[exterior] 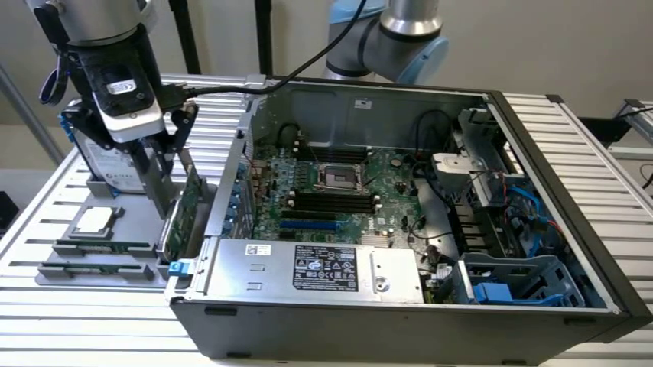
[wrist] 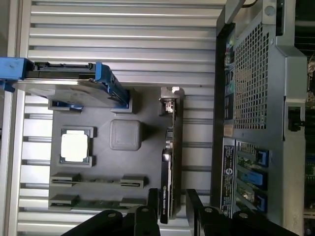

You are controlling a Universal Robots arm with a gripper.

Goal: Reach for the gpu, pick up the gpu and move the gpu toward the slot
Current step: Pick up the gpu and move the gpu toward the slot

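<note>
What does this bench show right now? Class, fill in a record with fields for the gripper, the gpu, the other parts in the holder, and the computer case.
gripper: open, jaws either side of the gpu
gpu: standing on edge in the gray holder, beside the case
other parts in holder: hard drive with blue rails, processor, two memory sticks
computer case: side open, motherboard exposed

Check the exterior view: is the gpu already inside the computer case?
No: the gpu stands on edge in the grey holder outside the computer case, close by the gripper.
</note>
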